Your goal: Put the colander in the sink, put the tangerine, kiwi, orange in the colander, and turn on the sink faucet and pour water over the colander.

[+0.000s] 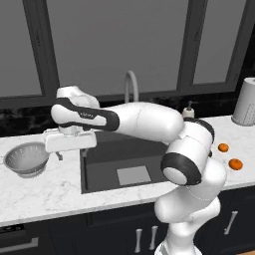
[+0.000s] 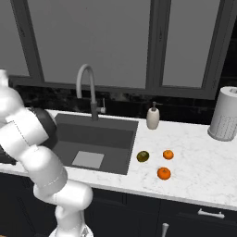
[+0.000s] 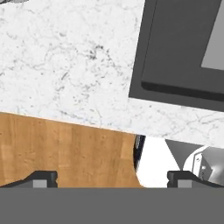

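White marble counter (image 1: 45,191); arm hides kiwi (image 2: 143,156) in left view; gripper (image 3: 112,178) spread wide, empty; no legible writing.

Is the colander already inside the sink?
No, in the left base view the colander stands on the white counter to the left of the sink, outside the basin.

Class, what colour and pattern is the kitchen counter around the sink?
White marble with fine grey veining; the counter shows best in the hand view.
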{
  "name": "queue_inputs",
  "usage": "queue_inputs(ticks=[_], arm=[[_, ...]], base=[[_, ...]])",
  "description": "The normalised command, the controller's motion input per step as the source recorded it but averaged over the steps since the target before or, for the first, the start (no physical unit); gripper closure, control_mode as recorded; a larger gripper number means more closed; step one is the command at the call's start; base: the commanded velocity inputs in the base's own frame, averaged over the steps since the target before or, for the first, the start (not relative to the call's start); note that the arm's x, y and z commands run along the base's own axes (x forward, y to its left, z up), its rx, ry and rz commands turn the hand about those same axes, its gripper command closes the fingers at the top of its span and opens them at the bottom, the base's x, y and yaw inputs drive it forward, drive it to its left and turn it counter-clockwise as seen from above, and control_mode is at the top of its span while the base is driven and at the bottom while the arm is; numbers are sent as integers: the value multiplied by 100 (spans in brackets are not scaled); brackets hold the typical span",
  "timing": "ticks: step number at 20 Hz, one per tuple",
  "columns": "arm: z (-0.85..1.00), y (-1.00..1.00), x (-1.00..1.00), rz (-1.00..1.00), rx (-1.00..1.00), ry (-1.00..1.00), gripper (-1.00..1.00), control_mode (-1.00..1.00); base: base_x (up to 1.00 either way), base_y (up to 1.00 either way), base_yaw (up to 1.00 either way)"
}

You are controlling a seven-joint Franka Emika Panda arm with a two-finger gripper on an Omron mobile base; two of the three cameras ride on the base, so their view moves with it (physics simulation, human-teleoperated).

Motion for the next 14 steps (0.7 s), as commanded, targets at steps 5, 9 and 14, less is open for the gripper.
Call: queue_inputs(ticks=[5, 9, 14], arm=[[0, 17, 62, 0, 0, 0, -100, -100], [-11, 16, 51, 1, 0, -8, -100, -100], [-21, 26, 21, 8, 0, -27, -100, -100]], base=[[0, 0, 0], [0, 0, 0], [0, 0, 0]])
